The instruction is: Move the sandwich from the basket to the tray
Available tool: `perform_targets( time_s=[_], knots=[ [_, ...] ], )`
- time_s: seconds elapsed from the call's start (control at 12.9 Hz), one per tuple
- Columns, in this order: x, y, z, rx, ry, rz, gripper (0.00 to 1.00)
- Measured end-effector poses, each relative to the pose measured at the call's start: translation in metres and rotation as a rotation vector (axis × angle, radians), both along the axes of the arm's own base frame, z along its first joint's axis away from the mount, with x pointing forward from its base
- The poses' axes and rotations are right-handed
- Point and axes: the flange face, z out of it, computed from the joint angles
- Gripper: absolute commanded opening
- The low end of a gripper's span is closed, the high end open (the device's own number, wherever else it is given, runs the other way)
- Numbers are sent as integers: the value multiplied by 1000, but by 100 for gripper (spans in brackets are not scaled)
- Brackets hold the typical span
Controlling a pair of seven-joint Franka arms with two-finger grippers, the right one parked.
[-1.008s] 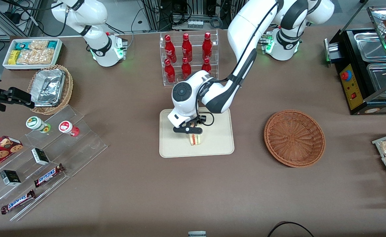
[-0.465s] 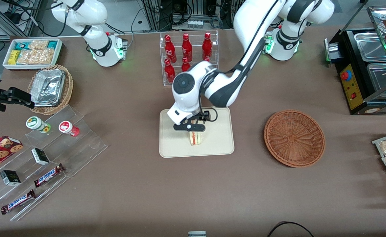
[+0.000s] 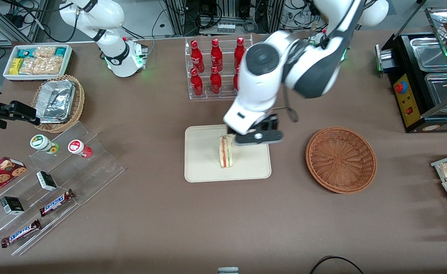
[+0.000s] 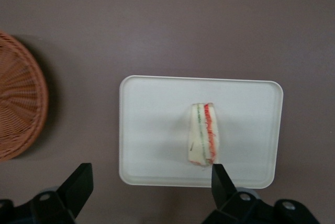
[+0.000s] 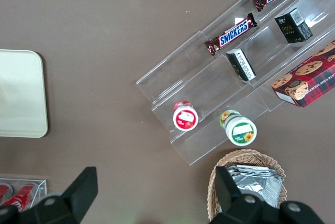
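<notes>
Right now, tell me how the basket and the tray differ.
The basket is round, reddish-brown wicker; the tray is a flat cream rectangle with rounded corners. The basket holds nothing, while the tray carries the sandwich, standing on edge. The basket has sloping woven sides; the tray has only a low rim. The open gripper hangs above the tray's edge nearer the basket. Both rest on the brown table.

Gripper [image 3: 259, 137] hangs above the tray [image 3: 204, 173], fingers [image 4: 222, 178] spread wide, clear of the sandwich [image 3: 225, 151] standing alone mid-tray. Bare tray surface all round the sandwich. Open brown table between tray and basket [image 3: 340, 160], and nearer the front camera too. The bottle rack [image 3: 217, 66] stands farther from the front camera than the tray, close beside the arm's bulky wrist.
</notes>
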Motion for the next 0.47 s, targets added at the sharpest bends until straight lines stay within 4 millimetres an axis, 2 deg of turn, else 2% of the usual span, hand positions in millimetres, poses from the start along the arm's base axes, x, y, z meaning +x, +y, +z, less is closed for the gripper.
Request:
perform_targets(
  time_s=[0.23, 0.47],
  knots=[
    [17, 78, 41, 28, 35, 50, 100],
    [33, 158, 64, 47, 77, 86, 100]
  ],
)
